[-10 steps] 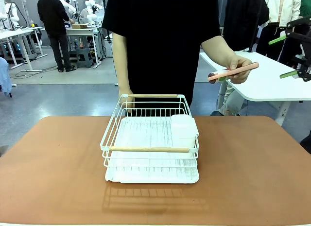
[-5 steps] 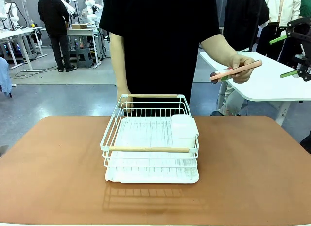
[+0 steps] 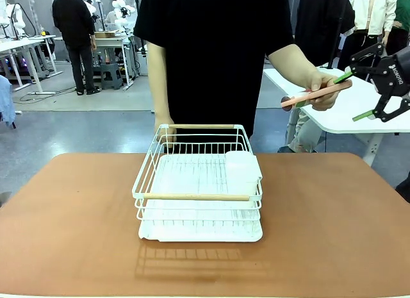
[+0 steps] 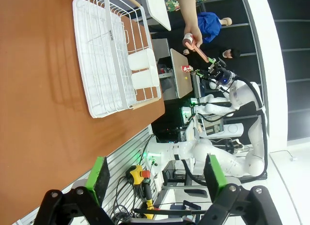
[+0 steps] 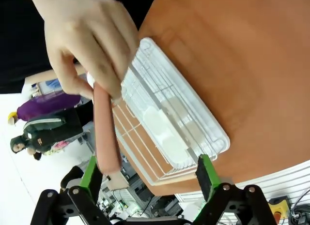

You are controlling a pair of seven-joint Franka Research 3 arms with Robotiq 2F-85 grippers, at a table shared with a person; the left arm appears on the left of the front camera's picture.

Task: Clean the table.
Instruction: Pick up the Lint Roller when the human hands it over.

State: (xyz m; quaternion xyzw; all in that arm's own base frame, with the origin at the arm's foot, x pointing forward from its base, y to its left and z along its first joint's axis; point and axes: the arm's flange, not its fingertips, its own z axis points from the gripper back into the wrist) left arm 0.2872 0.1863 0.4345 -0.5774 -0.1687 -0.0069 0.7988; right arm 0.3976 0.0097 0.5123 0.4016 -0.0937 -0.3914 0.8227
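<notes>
2 sets of jaws apart, both empty. Right gripper (image 3: 344, 99): pink stick (image 3: 298, 99) in person's hand (image 3: 318, 80) ends between its fingers, beside 1 pad. Left gripper (image 4: 157, 174): table (image 4: 29, 113) ahead.

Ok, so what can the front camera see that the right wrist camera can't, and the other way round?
Front camera: the person's other hand at the white rack's far rim, and a white table behind. Right wrist camera: up close, the pink stick's end sits between the open right claw's green pads. Both: the hand holding out that stick, the rack, the brown table.
</notes>
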